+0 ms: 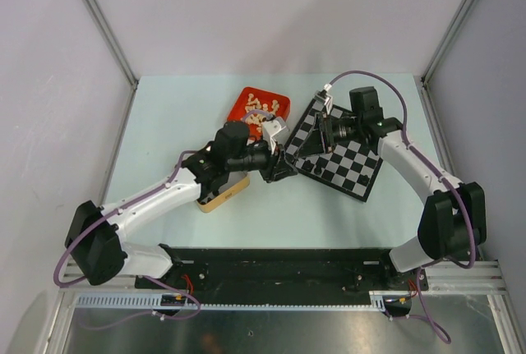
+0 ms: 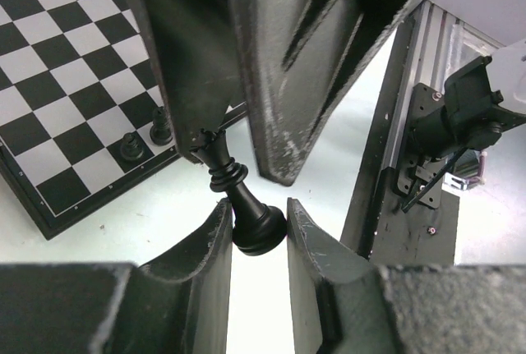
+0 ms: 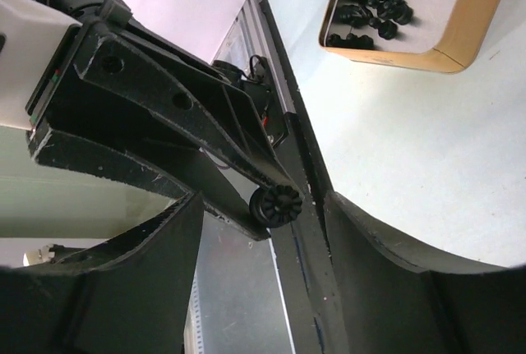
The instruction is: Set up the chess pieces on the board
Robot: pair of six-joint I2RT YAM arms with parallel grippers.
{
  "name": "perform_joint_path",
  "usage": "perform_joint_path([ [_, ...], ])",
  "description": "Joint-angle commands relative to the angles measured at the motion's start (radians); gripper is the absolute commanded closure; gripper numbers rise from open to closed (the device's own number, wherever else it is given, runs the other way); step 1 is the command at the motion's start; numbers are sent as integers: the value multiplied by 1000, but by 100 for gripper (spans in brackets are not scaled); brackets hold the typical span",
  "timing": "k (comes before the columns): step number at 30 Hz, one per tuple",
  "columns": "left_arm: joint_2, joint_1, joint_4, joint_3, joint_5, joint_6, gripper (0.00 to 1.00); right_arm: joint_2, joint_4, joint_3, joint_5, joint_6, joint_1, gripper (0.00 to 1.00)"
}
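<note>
The pale table (image 1: 164, 124) carried the board (image 1: 353, 167) right of centre, set at an angle. Just left of its far corner lay a red tray (image 1: 245, 98) of cream pieces (image 1: 261, 112). Nearer and further left sat a wooden tray (image 3: 444, 58) holding black chessmen (image 3: 370, 1). The left gripper (image 2: 259, 210) was pinched narrow on a black piece (image 2: 245, 202), gripping its base and holding it tilted just off the board's left edge. The right gripper (image 3: 261, 199) stood wide around its crown. Two black pawns (image 2: 131, 147) stood on the board nearby.

Bright, even light, soft shadows; left hand (image 2: 259, 216) blurred close to its lens
</note>
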Motion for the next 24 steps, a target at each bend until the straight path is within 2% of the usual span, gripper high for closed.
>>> perform_joint_path([
  [1, 3, -12, 49, 51, 42, 26, 85, 17, 56, 26, -38, 56, 15, 36],
  [6, 4, -13, 47, 50, 48, 25, 85, 26, 59, 24, -46, 63, 23, 49],
  [7, 4, -13, 49, 48, 50, 25, 85, 26, 60, 24, -48, 63, 24, 58],
  [9, 4, -13, 49, 47, 48, 25, 85, 26, 63, 24, -48, 64, 24, 66],
  [10, 1, -13, 49, 42, 45, 25, 85, 25, 65, 23, -48, 63, 24, 76],
  [13, -3, -13, 47, 30, 24, 25, 81, 15, 62, 15, -41, 47, 24, 86],
  [16, -23, -13, 49, 16, -16, 13, 58, -6, 59, 4, -26, 18, 23, 91],
  [17, -43, -13, 74, 10, -56, 0, 43, -17, 37, 3, -5, -18, 18, 91],
  [19, -69, -10, 78, -13, -88, -10, 29, -29, 10, 4, 27, -66, 9, 91],
  [20, -103, -9, 78, -25, -125, -12, 19, -41, -18, 3, 59, -94, 2, 91],
  [22, -150, 7, 78, -71, -172, -18, 12, -54, -52, 4, 96, -175, -20, 91],
  [23, -175, 14, 78, -91, -238, -27, 4, -58, -85, 3, 133, -202, -28, 91],
  [24, -233, 39, 81, -114, -260, -35, 0, -70, -101, 3, 156, -259, -38, 91],
])
